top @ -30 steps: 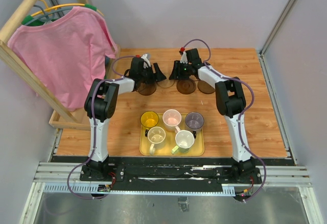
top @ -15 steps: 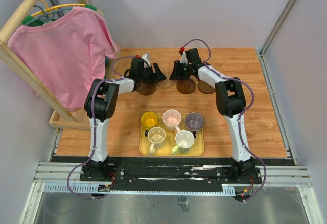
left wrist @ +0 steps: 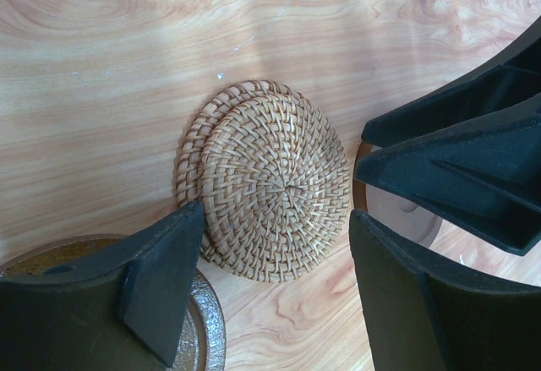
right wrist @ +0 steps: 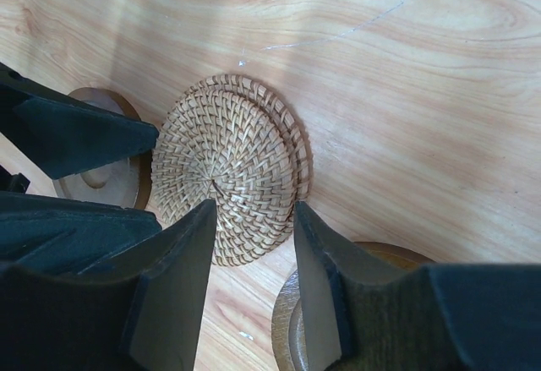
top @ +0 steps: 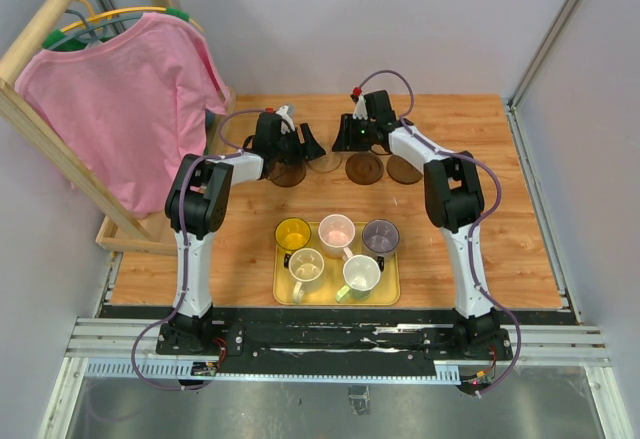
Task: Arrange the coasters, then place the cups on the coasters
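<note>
Item: two light woven coasters point(left wrist: 270, 181), one lying on the other and slightly offset, at the far middle of the wooden table point(top: 500, 209). Left gripper point(left wrist: 275, 244): jaws wide apart, straddling the pair, holding nothing. Right gripper point(right wrist: 252, 244): jaws partly apart over one edge of the pair, nothing between them. Risks, as I judge them: both grippers crowd the same spot, so their fingers may collide. A pinch may lift both discs together, or shove the lower one into the dark coasters point(top: 364, 169) just beside. The thin rims may also slip free. The five cups point(top: 336, 229) all stand on the yellow tray point(top: 285, 294), well apart from the coasters. Surface: pale wood grain, faint scratches. Room: grey walls, and a pink shirt point(top: 120, 109) on a wooden rack point(top: 40, 31) at left.
</note>
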Tool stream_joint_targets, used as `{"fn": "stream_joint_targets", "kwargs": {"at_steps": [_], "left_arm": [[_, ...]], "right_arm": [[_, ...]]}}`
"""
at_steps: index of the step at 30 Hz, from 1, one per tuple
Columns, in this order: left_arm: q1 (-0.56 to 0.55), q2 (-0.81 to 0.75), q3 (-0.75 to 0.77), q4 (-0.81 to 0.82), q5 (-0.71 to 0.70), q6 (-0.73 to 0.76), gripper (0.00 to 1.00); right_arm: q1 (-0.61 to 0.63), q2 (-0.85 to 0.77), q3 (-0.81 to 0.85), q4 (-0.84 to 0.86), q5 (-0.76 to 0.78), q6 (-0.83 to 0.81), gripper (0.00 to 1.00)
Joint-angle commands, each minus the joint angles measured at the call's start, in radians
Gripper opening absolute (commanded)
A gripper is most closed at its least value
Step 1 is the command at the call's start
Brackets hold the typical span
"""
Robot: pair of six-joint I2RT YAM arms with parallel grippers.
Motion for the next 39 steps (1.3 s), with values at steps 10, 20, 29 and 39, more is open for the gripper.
{"fn": "stream_joint_targets", "kwargs": {"at_steps": [10, 20, 29, 39], "left_arm": [[-0.002, 0.028, 0.001, -0.014, -0.002, 0.007, 0.74], [-0.002, 0.029, 0.001, -0.014, -0.002, 0.007, 0.74], [-0.003, 0.034, 0.003, -0.016, -0.002, 0.007, 0.74], [-0.002, 0.034, 0.003, -0.022, -0.005, 0.011, 0.74]], "right_arm": [[0.025, -0.016, -0.004, 0.002, -0.014, -0.003, 0.41], [0.025, 0.009, -0.002, 0.012, -0.039, 0.016, 0.41], [0.025, 0.024, -0.008, 0.016, -0.043, 0.025, 0.4], [0.023, 0.038, -0.001, 0.015, -0.033, 0.027, 0.42]]}}
